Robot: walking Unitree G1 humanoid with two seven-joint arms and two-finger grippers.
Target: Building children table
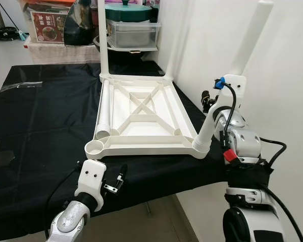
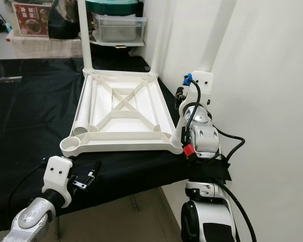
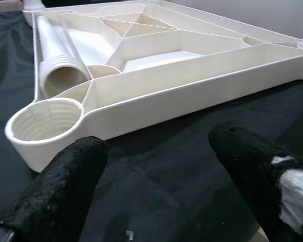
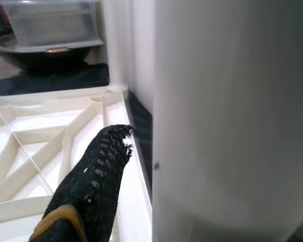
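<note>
Right hand point(image 1: 212, 101) is open beside a white leg point(image 1: 231, 83) standing in the tabletop's near right corner socket.
Upturned white tabletop point(image 1: 144, 115) lies on the black-draped desk point(image 1: 40, 121); left hand point(image 3: 156, 166), fingers spread wide, hovers just before its near edge; a loose leg point(image 1: 105, 110) rests inside.

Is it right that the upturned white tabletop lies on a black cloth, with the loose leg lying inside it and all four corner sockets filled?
Not quite: the near-left corner socket is empty, as the left wrist view shows. The tabletop, black cloth and loose leg are as stated.
</note>
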